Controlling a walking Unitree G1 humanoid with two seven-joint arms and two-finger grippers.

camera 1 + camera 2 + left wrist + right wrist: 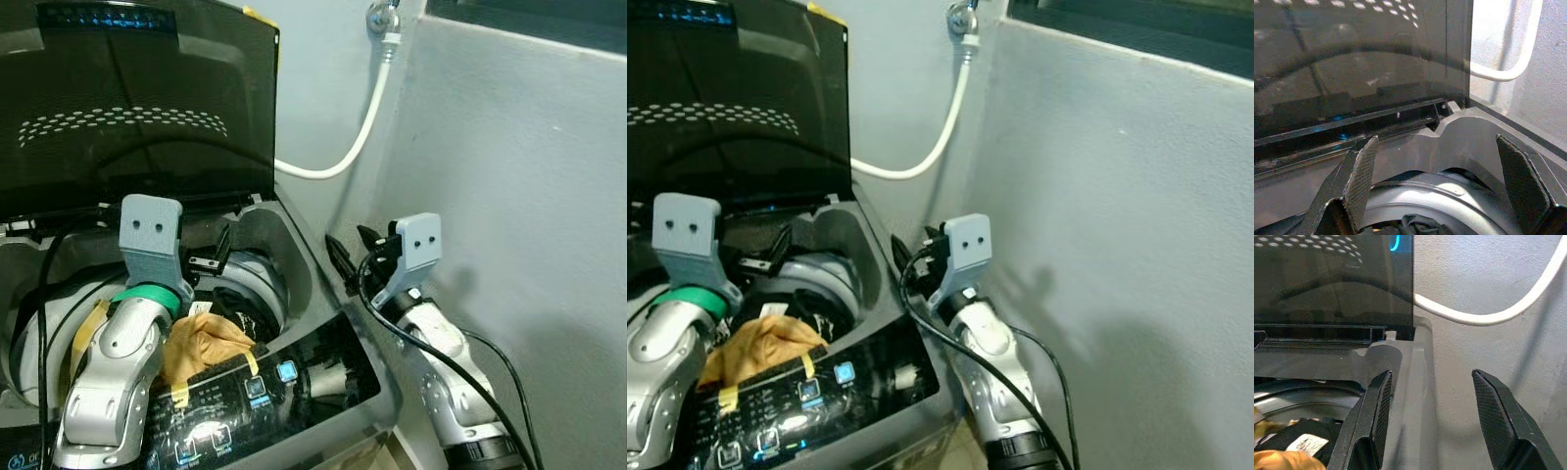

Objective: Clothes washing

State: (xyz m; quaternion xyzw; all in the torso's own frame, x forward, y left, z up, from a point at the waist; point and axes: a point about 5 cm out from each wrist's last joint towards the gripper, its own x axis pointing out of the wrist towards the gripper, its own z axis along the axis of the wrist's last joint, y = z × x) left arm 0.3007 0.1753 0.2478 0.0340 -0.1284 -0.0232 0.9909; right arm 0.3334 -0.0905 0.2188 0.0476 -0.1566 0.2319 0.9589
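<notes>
Looking into the washing machine (323, 284), lid (137, 108) up, I'm seeing clothes (201, 338) loaded; left gripper (1437, 181) and right gripper (1437, 418) are hanging open-fingered; closing and starting remain.

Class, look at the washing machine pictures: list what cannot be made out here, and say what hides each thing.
- Drum depth: clothes and left arm cover it, left eye view.
- Control panel labels: too small and glare-washed.
- Tap: cut by the top edge.
- Machine front: below the frame edge.
- Left gripper and right gripper: open, empty.
</notes>
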